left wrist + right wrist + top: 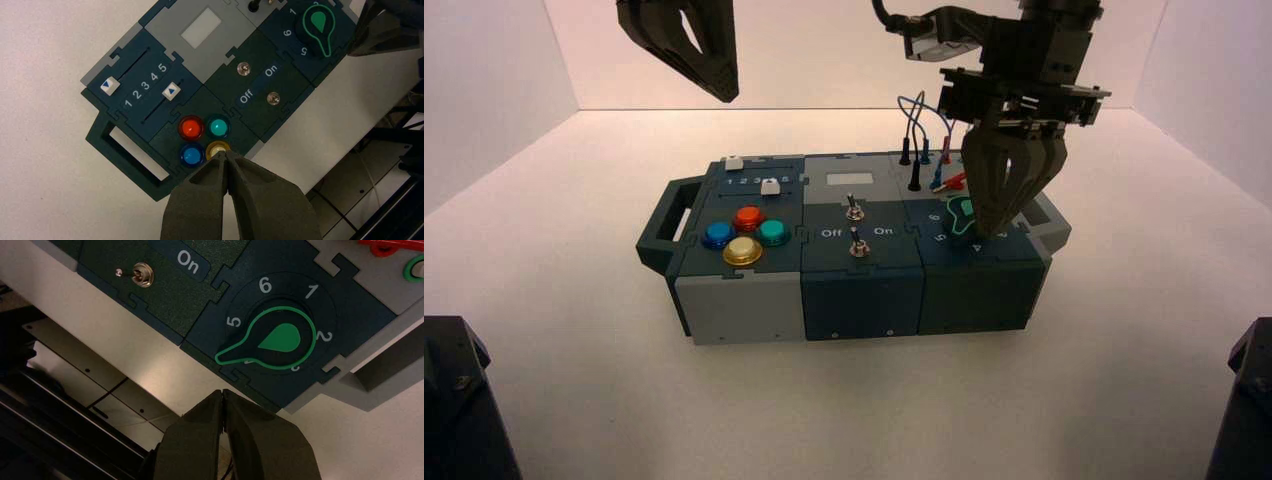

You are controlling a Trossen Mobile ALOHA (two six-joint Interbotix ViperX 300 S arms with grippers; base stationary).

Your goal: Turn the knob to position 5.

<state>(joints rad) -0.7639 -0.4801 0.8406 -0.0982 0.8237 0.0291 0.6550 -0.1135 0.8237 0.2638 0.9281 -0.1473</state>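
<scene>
The knob (279, 339) is seated at the box's (861, 290) right end, its pointer resting just past the 5 (233, 322), near 4; the right hand (1007, 205), clenched on nothing, is hung just at its 3 o'clock; plugged wires (921, 125) are found at 12 o'clock; toggle switches (856, 228) at 9 o'clock; the left hand (226, 156), clenched, is raised above the coloured buttons (745, 234).

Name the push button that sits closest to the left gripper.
The yellow push button. In the left wrist view the left gripper has its tips right at it, while the blue, red and green buttons lie farther off.
</scene>
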